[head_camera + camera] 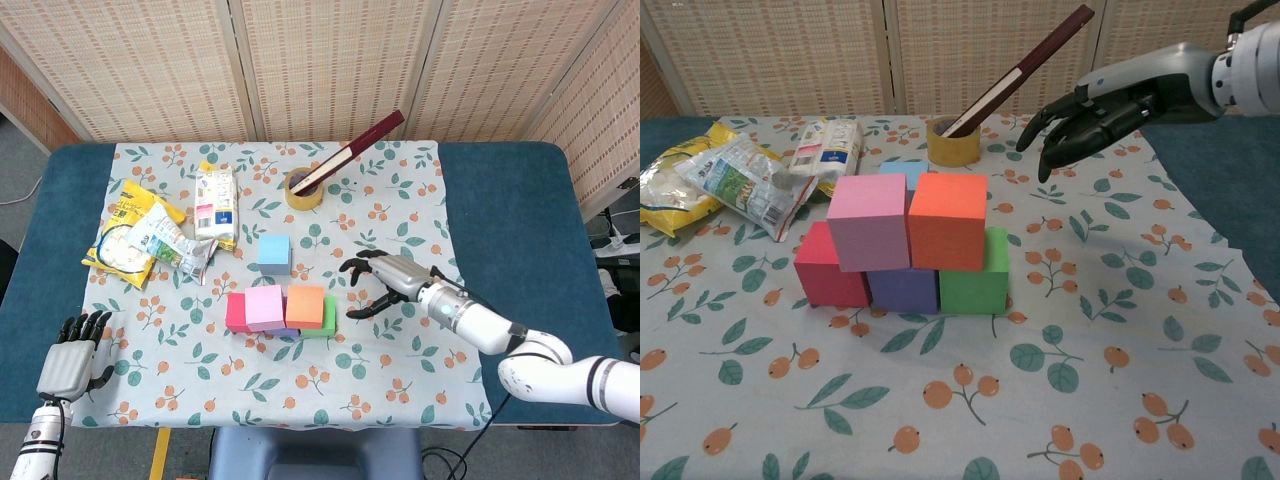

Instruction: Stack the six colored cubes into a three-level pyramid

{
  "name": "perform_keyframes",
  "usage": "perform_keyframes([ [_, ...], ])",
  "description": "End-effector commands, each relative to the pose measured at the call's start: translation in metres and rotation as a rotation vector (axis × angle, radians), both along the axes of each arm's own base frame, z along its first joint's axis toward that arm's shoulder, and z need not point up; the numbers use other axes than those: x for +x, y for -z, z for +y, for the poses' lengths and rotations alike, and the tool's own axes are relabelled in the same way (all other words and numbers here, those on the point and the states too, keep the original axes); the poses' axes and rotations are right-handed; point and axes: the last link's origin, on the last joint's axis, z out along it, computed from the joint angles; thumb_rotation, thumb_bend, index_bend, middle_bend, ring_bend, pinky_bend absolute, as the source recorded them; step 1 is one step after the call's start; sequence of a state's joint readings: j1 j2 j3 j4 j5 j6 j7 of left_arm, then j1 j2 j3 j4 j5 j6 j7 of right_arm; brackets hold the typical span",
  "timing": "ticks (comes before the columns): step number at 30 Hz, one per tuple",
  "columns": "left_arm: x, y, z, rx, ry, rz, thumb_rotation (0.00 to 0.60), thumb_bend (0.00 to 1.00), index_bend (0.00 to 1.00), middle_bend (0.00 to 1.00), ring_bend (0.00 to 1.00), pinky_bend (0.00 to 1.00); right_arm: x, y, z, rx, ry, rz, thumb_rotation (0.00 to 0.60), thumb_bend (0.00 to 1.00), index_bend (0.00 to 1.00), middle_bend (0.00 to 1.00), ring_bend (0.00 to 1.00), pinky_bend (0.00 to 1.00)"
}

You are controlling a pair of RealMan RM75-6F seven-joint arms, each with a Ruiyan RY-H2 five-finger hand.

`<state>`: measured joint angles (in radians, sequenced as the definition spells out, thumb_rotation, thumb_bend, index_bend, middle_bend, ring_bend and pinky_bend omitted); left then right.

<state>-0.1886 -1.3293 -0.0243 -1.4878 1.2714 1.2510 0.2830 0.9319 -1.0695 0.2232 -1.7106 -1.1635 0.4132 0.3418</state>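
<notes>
One cube is left to place, and it lies behind the stack, to the left of my right hand [385, 283]. That hand hangs above the cloth with its fingers spread and nothing in them, palm turned down toward the table, well to the right of the blocks. To its left stands the stack: a red cube [828, 268], a purple cube [902, 290] and a green cube [977, 283] in the bottom row, with a pink cube [869, 221] and an orange cube [948, 220] seated on them. Beyond the stack, on its far side and toward the left, the light blue cube [274, 253] sits alone on the floral tablecloth [400, 375], squarish, with no long axis to favour. My left hand [72, 358] rests empty by the near left corner, farther from that cube, so I judge the right hand should reach left, behind the stack.
</notes>
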Motion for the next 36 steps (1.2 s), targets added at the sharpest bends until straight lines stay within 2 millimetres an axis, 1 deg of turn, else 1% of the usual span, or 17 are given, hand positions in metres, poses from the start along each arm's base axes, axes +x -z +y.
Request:
perform_keyframes([
  [1,0.0,0.001,0.0,-0.004,0.001,0.0,0.6,0.32,0.0,0.05,0.0,0.06,-0.011,-0.003,0.009,0.029,0.028,0.01,0.314,0.06,0.18,0.31,0.0,0.0],
  [7,0.002,0.001,-0.001,-0.004,0.006,-0.001,0.6,0.32,0.0,0.05,0.0,0.06,-0.017,0.002,0.02,0.081,0.022,0.021,0.313,0.06,0.2,0.31,0.0,0.0],
  [13,0.001,0.0,-0.001,0.001,0.007,-0.002,0.6,0.32,0.0,0.05,0.0,0.06,-0.017,0.006,0.02,0.101,0.004,0.036,0.313,0.06,0.21,0.31,0.0,0.0],
  [19,0.001,0.002,-0.001,-0.009,0.006,-0.004,0.6,0.32,0.0,0.05,0.0,0.06,-0.006,0.021,0.02,0.14,-0.008,0.017,0.312,0.06,0.21,0.31,0.0,0.0],
  [23,0.001,-0.001,-0.001,0.002,0.005,-0.005,0.6,0.32,0.0,0.05,0.0,0.06,0.001,0.029,0.019,0.154,-0.009,-0.006,0.312,0.05,0.2,0.31,0.0,0.0],
  [36,0.001,-0.002,-0.001,0.003,0.006,-0.007,0.6,0.32,0.0,0.05,0.0,0.06,0.011,0.036,0.02,0.168,-0.029,-0.024,0.312,0.05,0.18,0.31,0.0,0.0],
])
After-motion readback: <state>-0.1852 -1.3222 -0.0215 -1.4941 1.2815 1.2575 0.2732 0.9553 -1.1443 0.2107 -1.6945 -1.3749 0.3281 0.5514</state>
